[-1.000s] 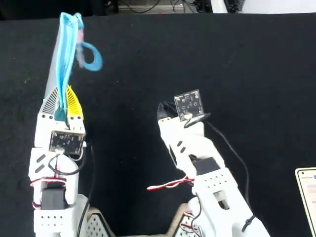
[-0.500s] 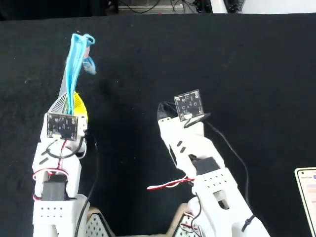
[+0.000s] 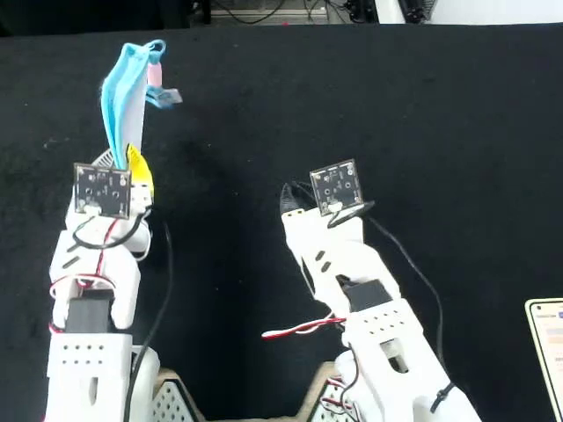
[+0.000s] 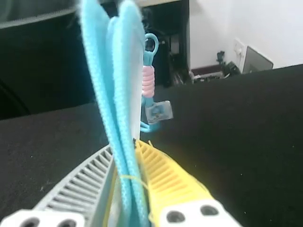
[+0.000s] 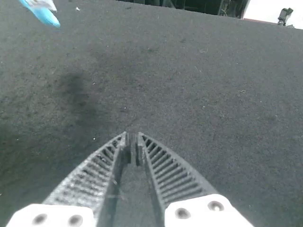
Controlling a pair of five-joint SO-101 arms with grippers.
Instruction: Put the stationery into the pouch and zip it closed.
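Count: 2 arms, 2 claws, 1 pouch, 1 zip pull w/ 1 tag, 1 card.

L claw [image 4: 125,147]: clamped on the pouch [image 4: 128,71]. Grey finger [image 4: 80,175] is on one side and yellow finger [image 4: 165,179] on the other, w/ the fabric pinched flat btw them. Pouch is light blue and held edge-on. It runs from btw the fingers out past the tips, well ahead of the claw. Zip pull [image 4: 148,80], part pink, sits near the pouch's far end on the yellow-finger side. Tag [image 4: 159,112] dangles from it, nearer the claw than the pink part.

R claw [image 5: 132,136]: narrow, tips almost meeting w/ just a thin slit btw them, nothing held. Black bench [image 3: 352,97] lies under and ahead of it. Pouch is well apart from R claw, over on the L arm's side.

Hard to make out:
- Pouch is seen edge-on, so its inside is hidden; can't tell if the zip is open or done up.
- The stretch of pouch inside L claw is covered by the fingers.
- Can't tell if the pouch's far end touches the bench.
- Blue scrap [image 5: 40,10] far ahead of R claw is cut off at the edge. Prob part of the pull, not sure.
- Card [image 3: 547,338], behind R claw and out to its right, is cut off too; print too small to read.
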